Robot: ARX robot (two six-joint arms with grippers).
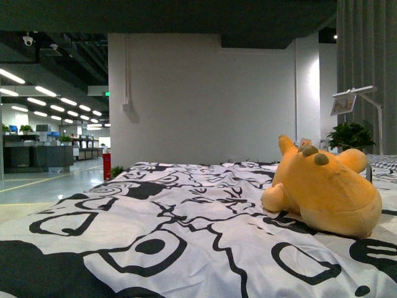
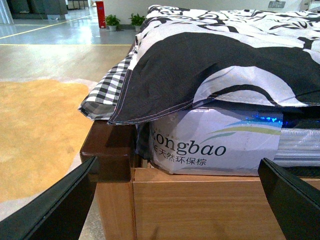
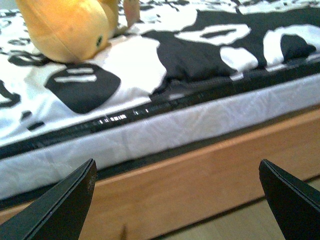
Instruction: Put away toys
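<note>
Plush toy (image 3: pixel 65 30) cropped; right wrist view blurred.

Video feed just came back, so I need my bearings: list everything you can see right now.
Plush toy: one, yellow-orange, on the bedspread, right of centre.
Bedspread: one, black and white, covering the bed.
Mattress: one, white wrapping, under the bedspread.
Bed frame: one, brown wood, below the mattress.
Potted plants: several, green, beyond the bed.
Left gripper: one, black, jaws open, facing the bed corner.
Right gripper: one, black, jaws open, facing the bed's side.
</note>
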